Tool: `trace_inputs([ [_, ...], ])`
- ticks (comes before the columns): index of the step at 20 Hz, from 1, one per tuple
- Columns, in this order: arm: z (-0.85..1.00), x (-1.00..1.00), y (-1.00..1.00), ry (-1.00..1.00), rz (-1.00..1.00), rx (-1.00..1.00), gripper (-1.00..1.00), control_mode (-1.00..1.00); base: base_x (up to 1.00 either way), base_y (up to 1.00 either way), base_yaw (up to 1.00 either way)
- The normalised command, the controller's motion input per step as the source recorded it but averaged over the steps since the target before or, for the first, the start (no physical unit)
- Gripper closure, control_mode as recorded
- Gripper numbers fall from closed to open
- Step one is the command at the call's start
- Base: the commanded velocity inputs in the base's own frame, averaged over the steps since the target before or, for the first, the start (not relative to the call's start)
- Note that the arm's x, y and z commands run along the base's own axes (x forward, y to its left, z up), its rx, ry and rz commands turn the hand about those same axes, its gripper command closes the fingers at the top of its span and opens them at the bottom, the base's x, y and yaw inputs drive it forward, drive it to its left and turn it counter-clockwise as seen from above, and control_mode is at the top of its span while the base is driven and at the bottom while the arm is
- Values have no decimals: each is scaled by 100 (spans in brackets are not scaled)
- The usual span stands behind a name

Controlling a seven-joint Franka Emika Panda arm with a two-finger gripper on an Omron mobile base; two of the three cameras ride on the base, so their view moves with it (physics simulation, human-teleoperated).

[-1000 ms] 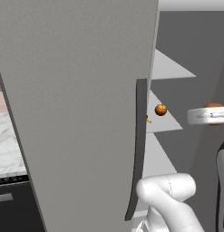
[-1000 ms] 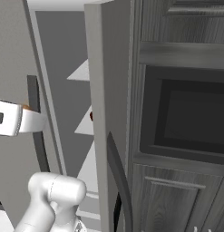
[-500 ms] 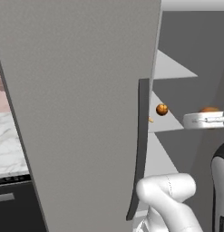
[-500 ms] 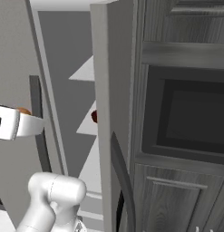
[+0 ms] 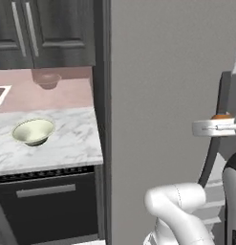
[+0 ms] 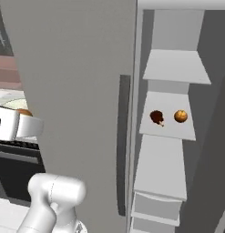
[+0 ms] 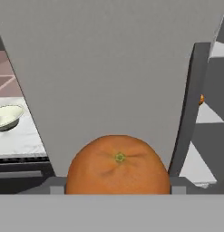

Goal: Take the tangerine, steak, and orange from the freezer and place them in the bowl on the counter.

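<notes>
My gripper is clamped on a large orange fruit, its jaws spread wide around it; the fruit sits at six o'clock in the hand view, stem dimple facing the camera. In the left base view my hand is at three o'clock, in front of the freezer door, with the fruit's top just showing above it.

In the right base view the steak and a smaller orange-brown ball lie side by side, apart, on one pale shelf, at about three o'clock.

The bowl stands on the counter at nine o'clock in the left base view. Its reflection shows in the pink wall behind, at ten o'clock.
</notes>
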Motion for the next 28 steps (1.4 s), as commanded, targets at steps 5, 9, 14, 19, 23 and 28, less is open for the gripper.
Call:
trace_inputs([
  [5, 0, 0, 0, 0, 0, 0, 100, 100, -20, 100, 4],
  [9, 0, 0, 0, 0, 0, 0, 100, 100, -2, 99, 2],
  [14, 0, 0, 0, 0, 0, 0, 100, 100, 0, 98, 0],
  [19, 0, 0, 0, 0, 0, 0, 100, 100, 6, 80, 0],
  [23, 0, 0, 0, 0, 0, 0, 100, 100, 9, 43, 0],
  [28, 0, 0, 0, 0, 0, 0, 100, 100, 34, 4, 0],
])
